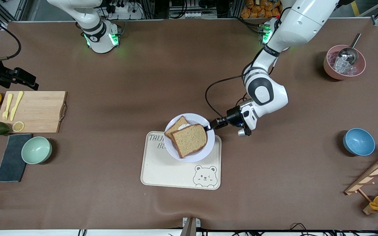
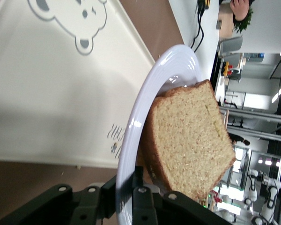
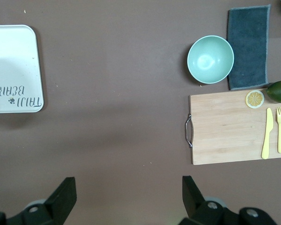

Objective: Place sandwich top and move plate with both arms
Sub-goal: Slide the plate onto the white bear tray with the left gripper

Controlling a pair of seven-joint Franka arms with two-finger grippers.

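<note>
The left end effector (image 1: 211, 126) pinches the plate (image 1: 199, 154) rim toward its own base; the right end effector (image 3: 126, 199), wide open and empty, waits well away.

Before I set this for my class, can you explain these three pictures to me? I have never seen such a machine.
Two white robot arms stand at a brown table. One picture looks down from a high camera facing them; the other two come from cameras on each arm's wrist. The left gripper is shut on the rim of the plate, which sits over a bear-printed tray and carries the sandwich top on another slice. The right gripper waits open above bare table. A cutting board, bowls and lemons lie around.
</note>
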